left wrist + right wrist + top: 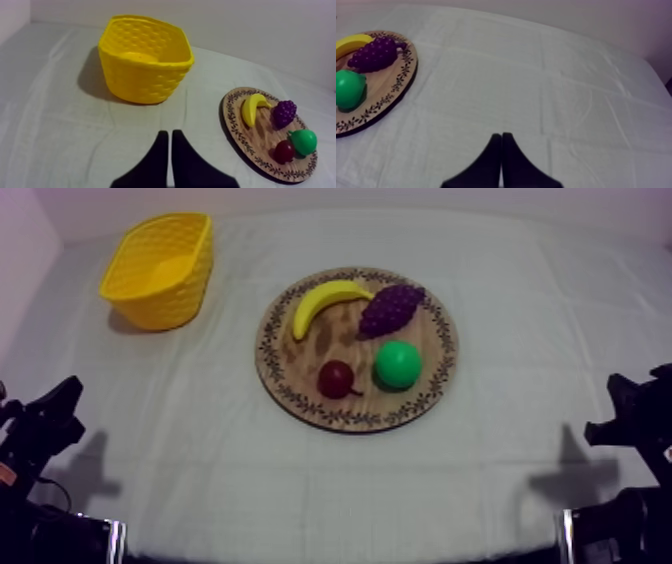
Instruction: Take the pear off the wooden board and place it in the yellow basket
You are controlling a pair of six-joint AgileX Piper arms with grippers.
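**A:** Top view?
**B:** Wooden board (438, 348) on the middle of the tabletop (520, 448). It carries four toy fruit. Banana (325, 300) and bunch of grapes (390, 308) lie on the far half. Small red fruit (336, 378) and pear (398, 364) lie on the near half, just beside each other. Yellow basket (165, 303) stands well apart, toward the far left corner, with bare cloth between it and the board.

**A:** Left wrist?
**B:** Left gripper (167, 134): fingers clenched into a narrow wedge, grasping nothing, over bare cloth. The basket stands upright ahead of them, mouth up. The board is off beside it. The pear sits on the board next to the red fruit, with the grapes behind.

**A:** Right wrist?
**B:** Right gripper (501, 135): fingers pressed together, empty, above bare cloth. The board's edge is well apart from them. It holds the pear, the grapes and the banana's end.
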